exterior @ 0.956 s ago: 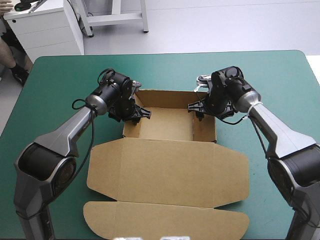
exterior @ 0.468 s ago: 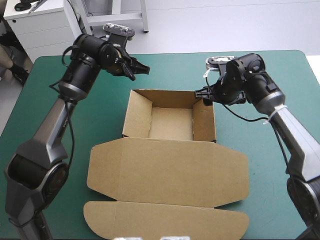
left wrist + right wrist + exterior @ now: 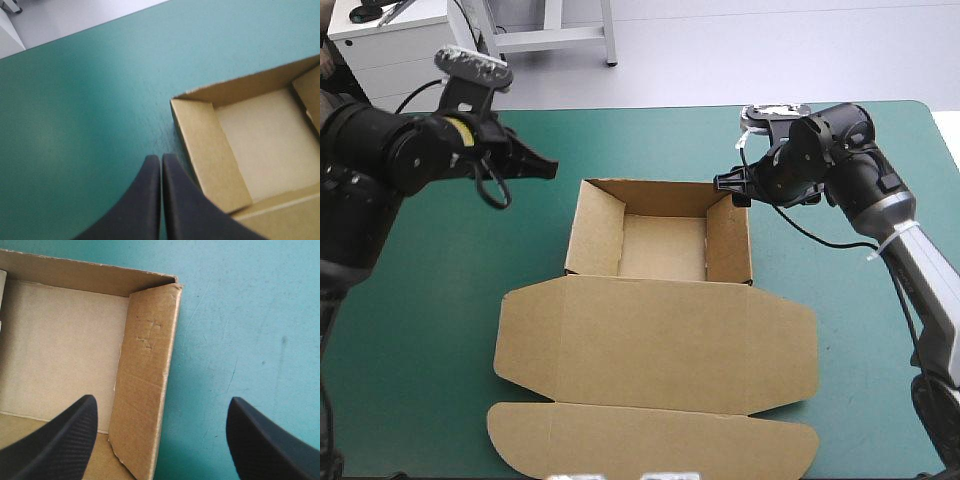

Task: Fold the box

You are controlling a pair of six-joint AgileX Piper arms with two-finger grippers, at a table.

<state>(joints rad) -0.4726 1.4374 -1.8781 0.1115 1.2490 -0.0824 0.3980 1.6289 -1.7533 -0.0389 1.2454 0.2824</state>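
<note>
The brown box [image 3: 660,235] stands mid-table as an open tray with four raised walls. Its lid [image 3: 660,340] and tuck flap [image 3: 650,440] lie flat toward the table's near edge. My left gripper [image 3: 550,168] is shut and empty, raised off to the left of the tray's far-left corner. In the left wrist view its black fingers [image 3: 161,165] meet in one point over the cover, beside the tray's left wall [image 3: 210,150]. My right gripper [image 3: 732,188] hovers open over the far-right corner. In the right wrist view it [image 3: 161,400] straddles the right wall [image 3: 145,375] without touching it.
Bare teal-green cover [image 3: 430,290] lies left of the box and more [image 3: 850,300] lies to its right. The table's far edge [image 3: 650,107] runs just beyond both grippers. A white cabinet [image 3: 410,55] stands off the far-left corner.
My left gripper left the tray's left wall, swung up and out to the left, and shut. My right gripper rose from the right wall and stayed open. The walls stay up.
</note>
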